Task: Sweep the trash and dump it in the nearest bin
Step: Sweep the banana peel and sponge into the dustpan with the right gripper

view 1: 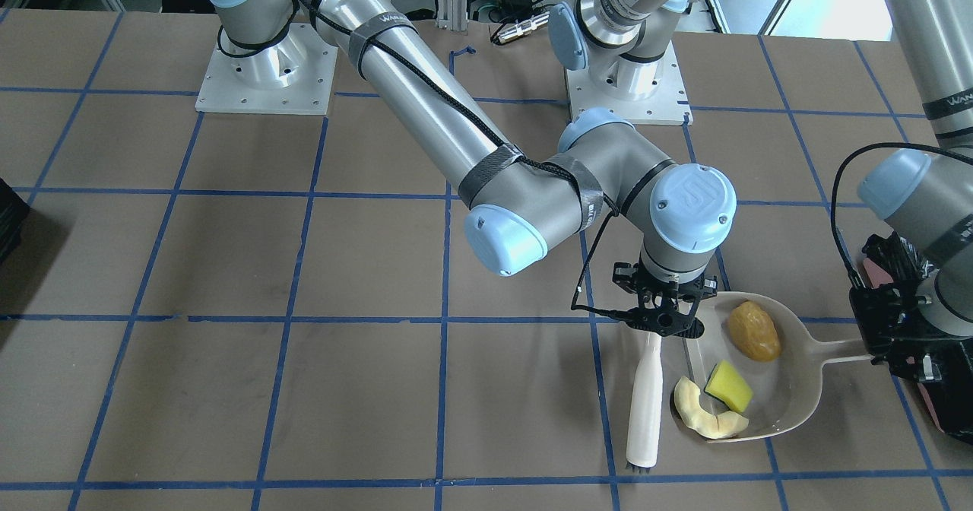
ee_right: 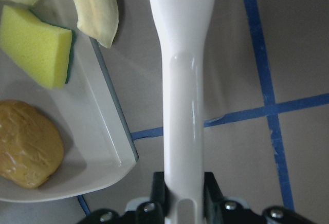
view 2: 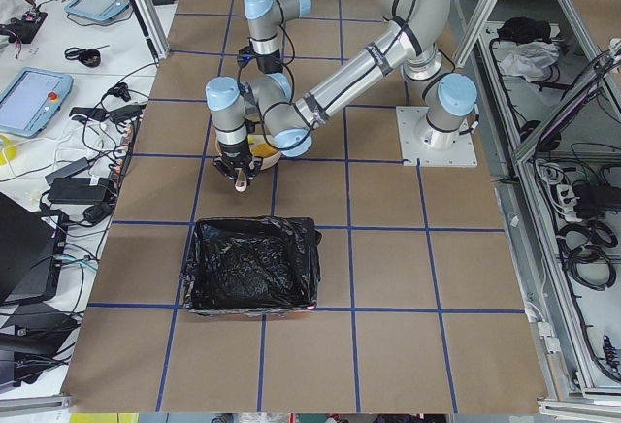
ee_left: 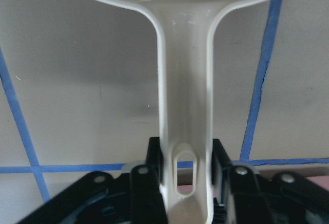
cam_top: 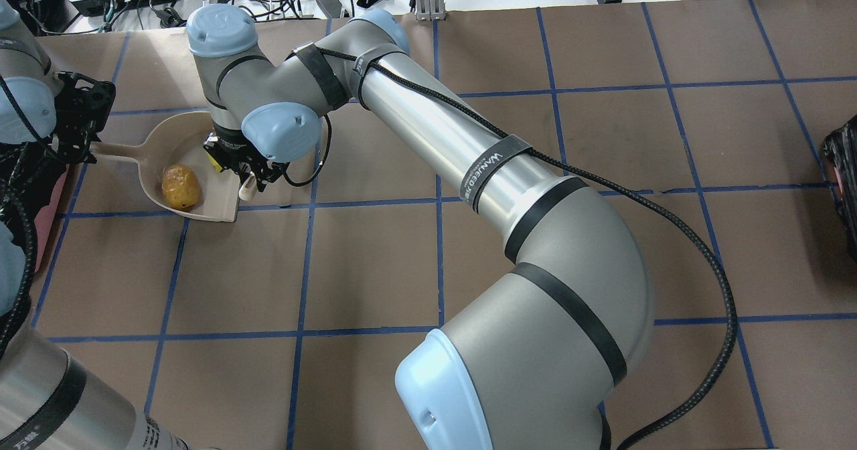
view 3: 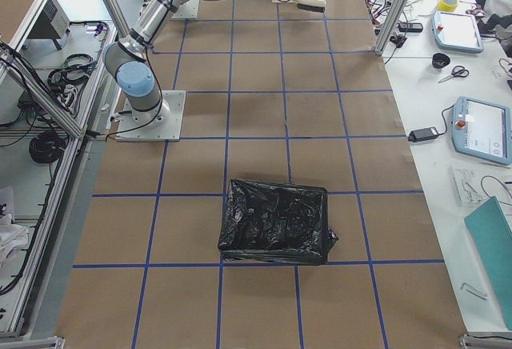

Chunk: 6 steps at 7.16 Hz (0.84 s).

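The cream-white dustpan is held by its raised handle with all the trash in it: the brown lump, the yellow-green wedge and the pale rind slice, which rests at the pan's lip. My left gripper is shut on the dustpan handle. My right gripper is shut on a white brush handle that lies just outside the pan's open edge. The right wrist view shows the lump, wedge and rind. The bin, lined with a black bag, stands beside the left arm.
A second black-lined bin stands at the table's other end. Blue tape lines grid the brown tabletop. My right arm reaches across the table's middle towards the dustpan. The arm bases are at the back.
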Motion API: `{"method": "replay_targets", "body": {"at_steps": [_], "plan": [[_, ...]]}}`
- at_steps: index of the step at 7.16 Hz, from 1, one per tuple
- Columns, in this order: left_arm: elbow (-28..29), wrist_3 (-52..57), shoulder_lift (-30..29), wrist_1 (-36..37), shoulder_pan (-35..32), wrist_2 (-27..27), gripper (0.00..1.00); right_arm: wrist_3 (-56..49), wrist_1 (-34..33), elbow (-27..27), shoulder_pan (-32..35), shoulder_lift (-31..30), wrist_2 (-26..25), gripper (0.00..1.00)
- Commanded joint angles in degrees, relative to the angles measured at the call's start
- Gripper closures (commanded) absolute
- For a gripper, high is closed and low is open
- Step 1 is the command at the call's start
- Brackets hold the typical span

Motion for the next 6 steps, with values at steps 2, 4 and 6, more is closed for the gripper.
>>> {"method": "replay_targets", "body": {"at_steps": [2, 4, 6], "plan": [[0.0, 0.0, 0.0, 0.0, 0.0, 0.0, 1.0, -18.3, 1.2, 0.0, 2.5, 0.9, 1.3, 1.0], [0.0, 0.0, 0.0, 0.0, 0.0, 0.0, 1.0, -24.0, 3.8, -0.1, 5.0, 0.7, 2.7, 1.0], [0.0, -0.1, 0.0, 0.0, 0.0, 0.0, 1.0, -23.7, 5.2, 0.0, 7.4, 0.4, 2.7, 1.0]]}}
